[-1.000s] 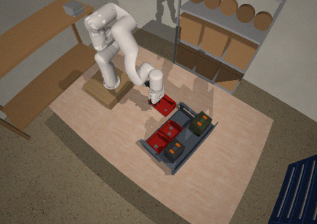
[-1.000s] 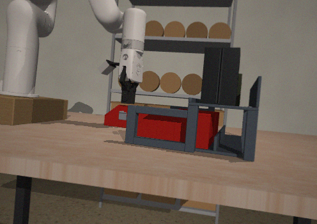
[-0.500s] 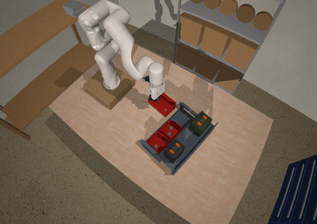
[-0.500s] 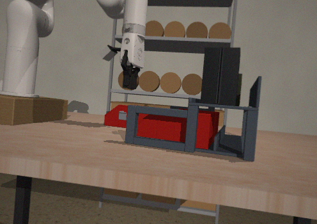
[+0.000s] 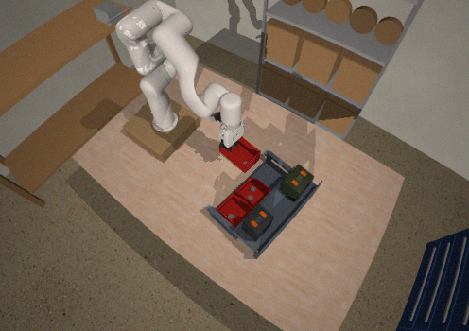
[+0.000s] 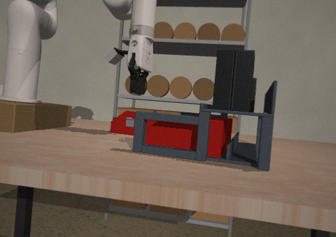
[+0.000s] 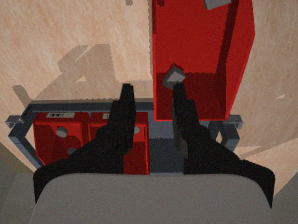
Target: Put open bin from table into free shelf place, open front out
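On the wooden counter [image 5: 331, 244] stood the grey shelf [image 5: 312, 193], the biggest thing there after the white arm [image 5: 184, 74]. Its row held two red bins [image 5: 241, 201], with a free place [image 5: 276, 194] at the end; two dark boxes stood apart from it. The red open bin [image 5: 243, 153] meant for that gap sat on the counter just behind the shelf, its small grey parts [image 7: 174, 78] inside it. Above it hung the hand [image 6: 137, 83], well clear of the bin, fingers partly apart and gripping nothing. To my eye the job was hardly begun: no hold on the bin, and the lift, the slide in behind the lip and the release were all left to do.
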`<state>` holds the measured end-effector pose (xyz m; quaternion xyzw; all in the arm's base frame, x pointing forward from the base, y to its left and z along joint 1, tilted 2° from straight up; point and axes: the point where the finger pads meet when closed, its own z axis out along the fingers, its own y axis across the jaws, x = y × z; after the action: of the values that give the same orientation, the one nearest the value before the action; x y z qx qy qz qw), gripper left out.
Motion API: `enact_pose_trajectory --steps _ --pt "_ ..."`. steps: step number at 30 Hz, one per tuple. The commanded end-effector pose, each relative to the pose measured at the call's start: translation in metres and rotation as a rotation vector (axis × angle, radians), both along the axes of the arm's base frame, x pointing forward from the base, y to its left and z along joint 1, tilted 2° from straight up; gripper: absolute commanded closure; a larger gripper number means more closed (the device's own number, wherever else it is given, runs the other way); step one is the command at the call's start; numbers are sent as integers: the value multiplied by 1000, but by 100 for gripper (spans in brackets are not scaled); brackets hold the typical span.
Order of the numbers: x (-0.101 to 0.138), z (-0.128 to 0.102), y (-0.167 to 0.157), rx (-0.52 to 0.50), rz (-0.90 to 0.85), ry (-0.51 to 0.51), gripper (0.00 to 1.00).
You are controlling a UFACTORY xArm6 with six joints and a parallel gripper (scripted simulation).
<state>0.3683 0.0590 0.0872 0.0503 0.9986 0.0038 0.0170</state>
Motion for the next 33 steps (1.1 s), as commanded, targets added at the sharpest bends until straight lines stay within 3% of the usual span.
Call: enact_pose_trajectory --steps 1,6,18,23,33 --pt "1 1 0 1 0 -4 67" --pt "38 -1 17 10 -260 -2 67" --pt "38 -1 17 10 -260 -2 67" --pt "87 -3 39 21 -517 -1 67" --pt "87 -3 39 21 -517 -1 67"
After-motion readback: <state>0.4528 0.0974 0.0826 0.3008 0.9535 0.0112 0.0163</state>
